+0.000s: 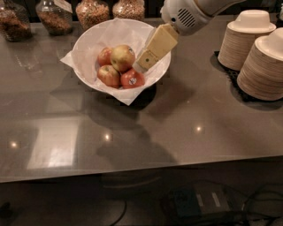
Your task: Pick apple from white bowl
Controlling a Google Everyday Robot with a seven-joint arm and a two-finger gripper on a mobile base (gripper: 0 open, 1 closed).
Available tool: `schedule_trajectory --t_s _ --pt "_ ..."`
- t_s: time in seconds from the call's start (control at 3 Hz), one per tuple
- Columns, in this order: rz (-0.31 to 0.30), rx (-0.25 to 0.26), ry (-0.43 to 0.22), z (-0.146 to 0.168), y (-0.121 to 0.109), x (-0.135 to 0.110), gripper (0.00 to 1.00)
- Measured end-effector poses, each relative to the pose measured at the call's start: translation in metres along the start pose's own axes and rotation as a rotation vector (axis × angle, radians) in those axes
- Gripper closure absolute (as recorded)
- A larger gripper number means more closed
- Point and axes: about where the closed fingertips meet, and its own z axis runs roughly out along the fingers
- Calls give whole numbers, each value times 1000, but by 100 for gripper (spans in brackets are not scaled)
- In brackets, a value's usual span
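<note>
Camera view has my gripper (142, 65) hanging over the right side of the bowl (88, 42), angled down from the upper right. Its tip is just beside the apple (123, 57), and I can't say if it's touching. Honestly can't tell whether it's spread or closed either.

The apple sits on top of the pile in the middle of the bowl, on crinkled paper (128, 95). Crowding it are a red apple (131, 79) with a sticker, right below my tip, and two small apples (108, 76) on the left.

Jars (90, 12) stand behind the bowl. Two stacks of tan bowls (247, 42) sit on a black mat (230, 75), well off to the right on the counter (177, 128).
</note>
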Motion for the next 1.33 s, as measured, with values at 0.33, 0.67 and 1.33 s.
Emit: schedule_trajectory --t_s 0.33,0.67,1.33 --pt "5 29 -37 2 -2 0 0" --pt "13 60 -116 20 -6 -4 0" --pt "45 77 -287 84 -28 -39 0"
